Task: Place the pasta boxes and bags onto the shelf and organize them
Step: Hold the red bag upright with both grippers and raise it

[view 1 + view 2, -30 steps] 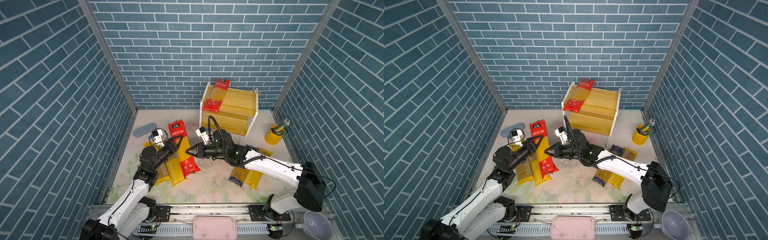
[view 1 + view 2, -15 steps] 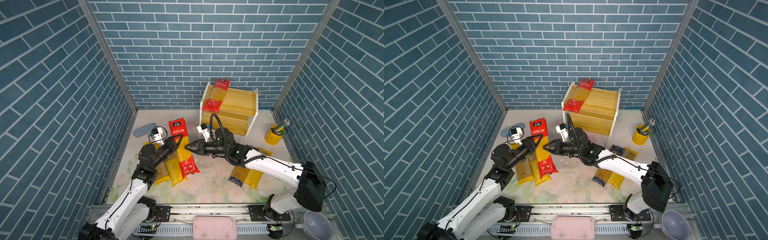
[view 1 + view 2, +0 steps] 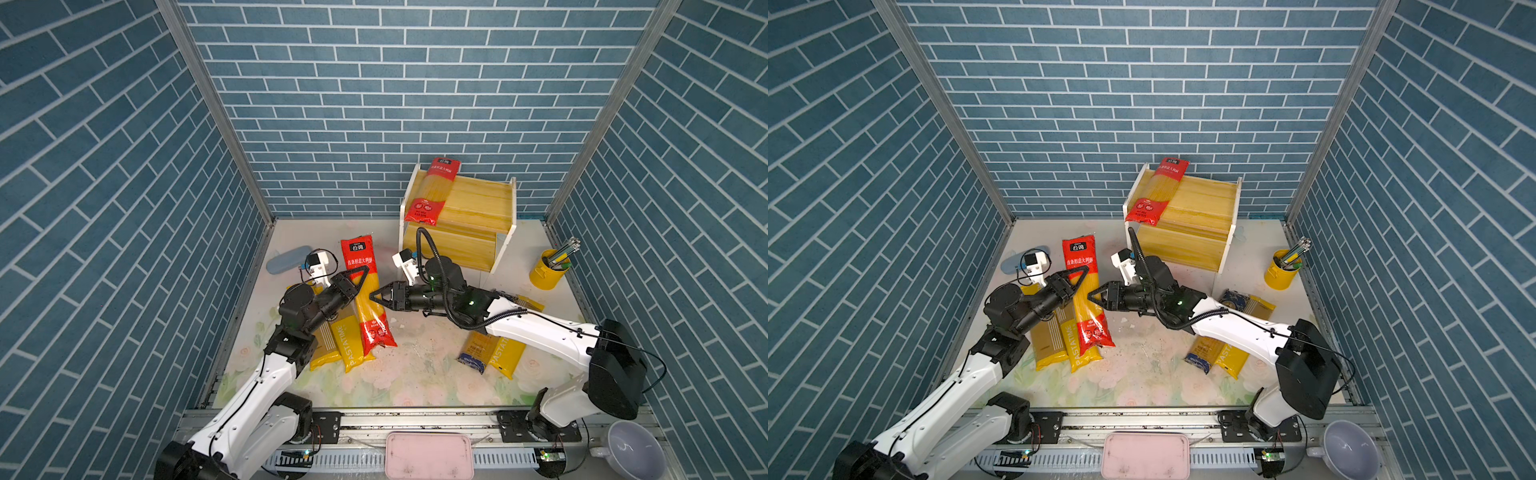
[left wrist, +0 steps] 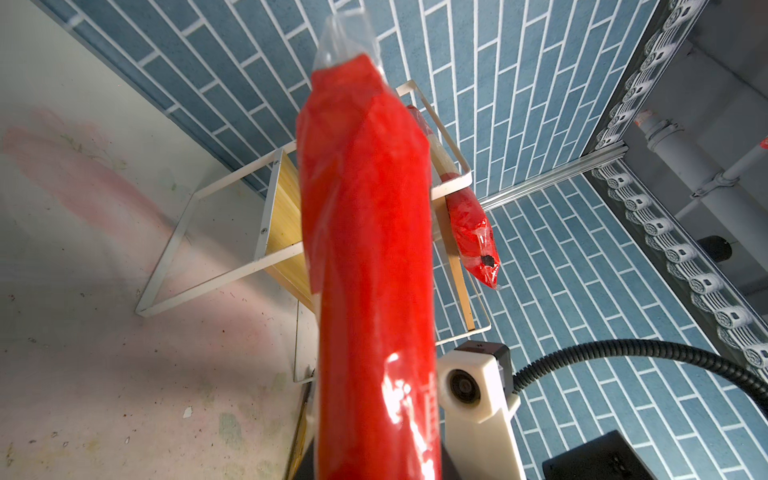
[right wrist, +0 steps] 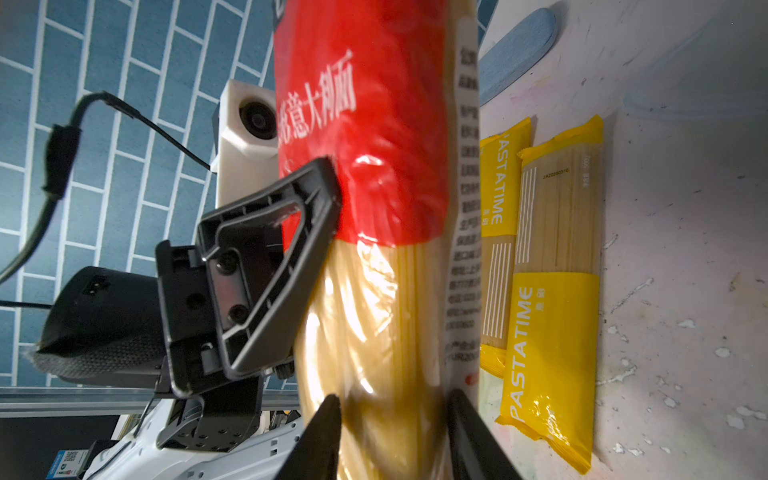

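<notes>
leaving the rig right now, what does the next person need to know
Left hand: shut on a red pasta packet.
Right hand: open, fingers either side of that packet.
Done: a second red packet lies on the shelf, top board, front end overhanging.
Left: the held packet; a striped tan packet and a yellow packet by the left arm; a blue-ended packet and another yellow one under the right arm, all on the table.
</notes>
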Motion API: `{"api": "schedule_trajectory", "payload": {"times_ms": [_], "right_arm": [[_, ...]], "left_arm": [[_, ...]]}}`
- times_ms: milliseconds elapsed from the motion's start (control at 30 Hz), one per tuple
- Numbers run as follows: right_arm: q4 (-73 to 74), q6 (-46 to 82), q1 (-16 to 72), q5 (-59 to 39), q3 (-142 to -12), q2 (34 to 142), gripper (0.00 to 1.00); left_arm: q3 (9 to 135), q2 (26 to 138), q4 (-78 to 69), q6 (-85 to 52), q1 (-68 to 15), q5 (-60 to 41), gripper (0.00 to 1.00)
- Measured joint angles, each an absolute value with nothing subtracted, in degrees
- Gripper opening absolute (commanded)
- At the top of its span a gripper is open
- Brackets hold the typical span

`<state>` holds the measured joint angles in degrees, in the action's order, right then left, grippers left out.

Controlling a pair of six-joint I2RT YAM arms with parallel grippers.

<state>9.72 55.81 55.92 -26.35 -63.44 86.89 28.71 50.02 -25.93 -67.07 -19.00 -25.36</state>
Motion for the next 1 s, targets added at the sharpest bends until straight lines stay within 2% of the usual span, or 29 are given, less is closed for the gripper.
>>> {"api": "schedule_trajectory", "payload": {"times_ms": [333,433,567,700,1000], "right_arm": [[8.38,53.52,55.64,-26.74,-64.18,88.18,0.58],[8.80,53.65,55.46,-27.09,-64.23,88.31,0.66],[9.82,53.15,55.27,-27.97,-64.45,88.31,0.66],[10.92,53.28,55.16,-28.82,-64.47,88.29,0.61],[15.57,57.12,53.93,-31.59,-64.10,88.31,0.38]], "left_arm": [[29.54,50.96,-24.27,-66.76,-19.70,-24.80,0.25],[30.28,51.62,-24.08,-66.81,-20.23,-24.73,0.25],[31.27,52.27,-24.23,-66.63,-21.34,-24.47,0.25],[31.59,52.36,-24.27,-66.15,-22.13,-23.70,0.26],[32.93,51.92,-24.67,-64.77,-22.31,-22.41,0.28]]}}
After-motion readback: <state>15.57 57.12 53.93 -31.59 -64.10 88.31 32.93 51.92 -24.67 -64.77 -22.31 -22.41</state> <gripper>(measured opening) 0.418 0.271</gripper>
